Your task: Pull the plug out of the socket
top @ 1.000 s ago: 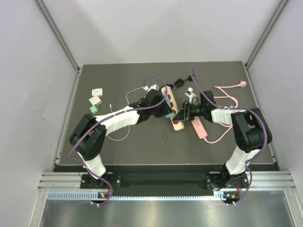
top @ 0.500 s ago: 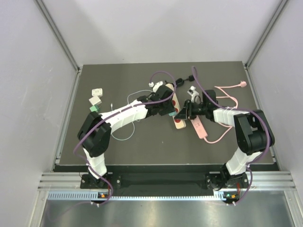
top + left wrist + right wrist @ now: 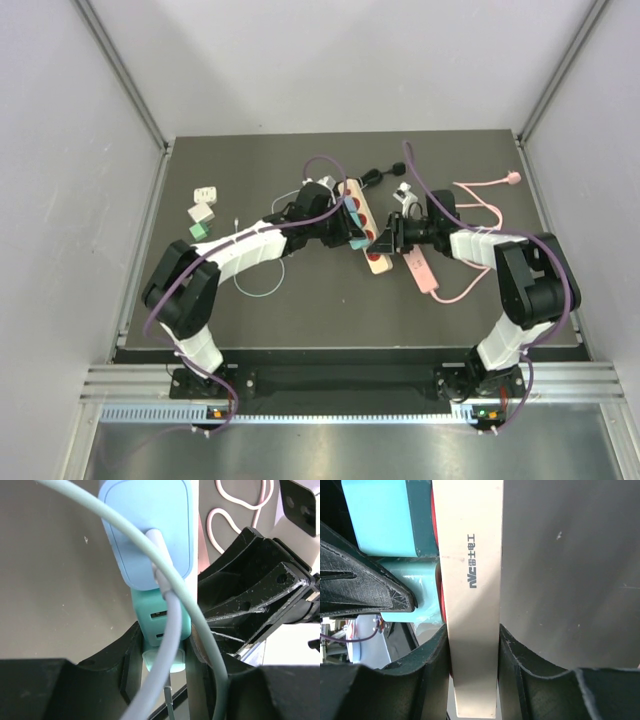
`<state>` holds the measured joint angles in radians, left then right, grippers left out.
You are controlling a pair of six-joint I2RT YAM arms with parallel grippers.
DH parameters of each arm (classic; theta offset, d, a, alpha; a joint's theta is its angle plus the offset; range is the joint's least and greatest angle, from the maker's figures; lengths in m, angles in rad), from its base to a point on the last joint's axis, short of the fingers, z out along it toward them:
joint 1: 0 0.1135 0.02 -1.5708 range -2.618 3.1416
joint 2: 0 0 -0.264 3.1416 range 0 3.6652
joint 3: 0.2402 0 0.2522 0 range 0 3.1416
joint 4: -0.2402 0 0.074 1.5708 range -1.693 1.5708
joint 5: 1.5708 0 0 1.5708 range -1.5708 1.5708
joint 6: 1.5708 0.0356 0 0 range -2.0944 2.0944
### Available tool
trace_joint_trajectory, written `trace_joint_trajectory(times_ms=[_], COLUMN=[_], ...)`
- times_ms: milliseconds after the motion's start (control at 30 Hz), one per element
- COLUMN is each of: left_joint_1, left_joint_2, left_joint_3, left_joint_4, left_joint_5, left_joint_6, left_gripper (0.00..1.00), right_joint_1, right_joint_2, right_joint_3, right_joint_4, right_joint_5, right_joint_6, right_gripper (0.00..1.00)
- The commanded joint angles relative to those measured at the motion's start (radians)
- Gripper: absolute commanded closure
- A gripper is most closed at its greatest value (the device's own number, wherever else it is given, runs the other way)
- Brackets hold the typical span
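On the dark grey bench (image 3: 250, 310), the long cream plastic power strip with red sockets (image 3: 472, 580) lay clamped between our right fingers (image 3: 432, 672). The teal plastic plug block (image 3: 162, 622) appeared seated in it, squeezed by our left fingers (image 3: 127, 665). We judged the smooth strip might slip and lift with the plug, or the pale rubber cable (image 3: 170, 605) might snag

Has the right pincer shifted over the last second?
No. The right pincer clamps the white power strip at the same spot, just left of the pink power strip, as before.
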<state>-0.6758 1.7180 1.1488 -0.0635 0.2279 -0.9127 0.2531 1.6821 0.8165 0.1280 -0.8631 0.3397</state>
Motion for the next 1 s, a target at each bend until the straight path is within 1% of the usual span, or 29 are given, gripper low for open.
trace_joint_trajectory(times_ms=[0, 33, 67, 200, 300, 367, 400, 500, 533, 633, 767, 833, 967], left_joint_1=[-0.005, -0.007, -0.007, -0.033, -0.073, -0.091, -0.111, -0.139, -0.145, -0.163, -0.172, -0.172, -0.165], left_joint_2=[-0.173, -0.172, -0.173, -0.153, -0.095, -0.06, -0.026, 0.023, 0.032, 0.069, 0.091, 0.092, 0.054], left_joint_3=[0.022, 0.034, 0.043, 0.083, 0.159, 0.242, 0.268, 0.357, 0.4, 0.469, 0.489, 0.474, 0.41], left_joint_4=[0.104, 0.078, 0.018, -0.067, -0.159, -0.208, -0.257, -0.32, -0.364, -0.426, -0.437, -0.42, -0.305], left_joint_5=[0.186, 0.162, 0.109, -0.01, -0.056, -0.074, -0.1, -0.145, -0.182, -0.206, -0.185, -0.156, -0.056], left_joint_6=[-0.005, -0.015, -0.032, -0.09, -0.129, -0.144, -0.149, -0.166, -0.17, -0.164, -0.164, -0.16, -0.135], left_gripper=[1.0, 1.0, 1.0, 1.0, 1.0, 1.0, 1.0, 1.0, 1.0, 1.0, 1.0, 1.0, 1.0], right_joint_1=[-0.046, -0.046, -0.046, -0.046, -0.046, -0.045, -0.046, -0.044, -0.041, -0.032, -0.029, -0.028, -0.028], right_joint_2=[-0.007, -0.007, -0.007, -0.01, -0.013, -0.018, -0.019, -0.031, -0.032, -0.042, -0.044, -0.045, -0.059], right_joint_3=[0.006, 0.004, 0.003, 0.003, 0.003, 0.003, 0.003, 0.001, 0.003, 0.006, 0.009, 0.009, 0.01], right_joint_4=[0.065, 0.065, 0.065, 0.058, 0.053, 0.048, 0.047, 0.039, 0.036, 0.021, 0.01, 0.007, -0.004], right_joint_5=[0.196, 0.199, 0.202, 0.229, 0.248, 0.26, 0.272, 0.289, 0.306, 0.34, 0.381, 0.394, 0.421], right_joint_6=[-0.056, -0.054, -0.056, -0.059, -0.062, -0.064, -0.065, -0.077, -0.077, -0.088, -0.09, -0.091, -0.097], right_gripper=[1.0, 1.0, 1.0, 1.0, 1.0, 1.0, 1.0, 1.0, 1.0, 1.0, 1.0, 1.0, 1.0])
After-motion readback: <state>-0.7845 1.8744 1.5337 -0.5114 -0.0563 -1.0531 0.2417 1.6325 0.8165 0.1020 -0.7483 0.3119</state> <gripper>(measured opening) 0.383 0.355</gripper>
